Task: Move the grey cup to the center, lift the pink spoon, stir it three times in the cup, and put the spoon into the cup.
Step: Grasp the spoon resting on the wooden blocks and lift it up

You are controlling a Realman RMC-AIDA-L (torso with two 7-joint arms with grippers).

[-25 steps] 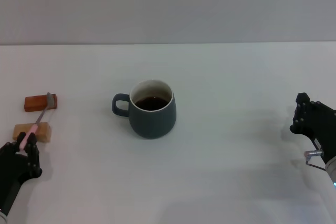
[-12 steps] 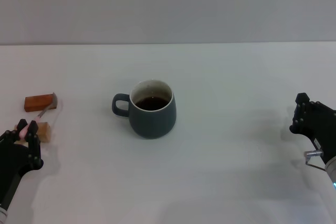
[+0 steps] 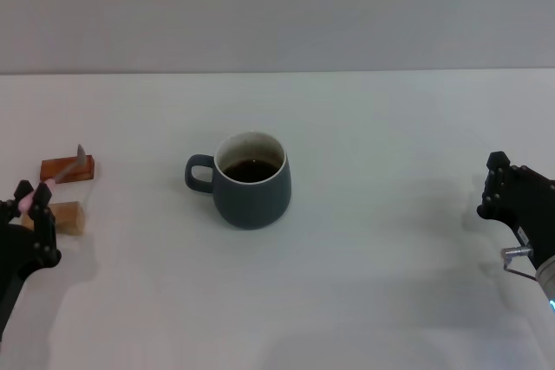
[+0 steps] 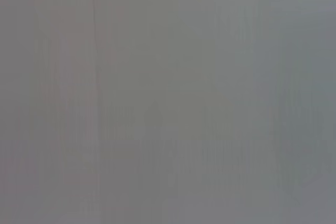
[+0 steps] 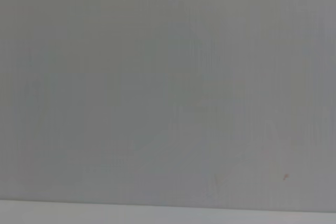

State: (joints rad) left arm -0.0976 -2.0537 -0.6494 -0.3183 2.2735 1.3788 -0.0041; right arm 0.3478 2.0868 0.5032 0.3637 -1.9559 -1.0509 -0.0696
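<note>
Lifting now: my left gripper (image 3: 30,205), fingers clamped on the spoon (image 3: 62,174), has raised it off the blocks (image 3: 67,168) at frame left. Cup (image 3: 251,181) sits centre; right gripper (image 3: 503,188) idles, its fingers shut.

I count one grey cup (image 3: 251,181), one pink spoon (image 3: 59,175) and two wooden blocks, reddish-brown (image 3: 66,168) and tan (image 3: 68,217). My two grippers, left gripper (image 3: 30,210) at nine o'clock and right gripper (image 3: 512,194) at three, complete it.
</note>
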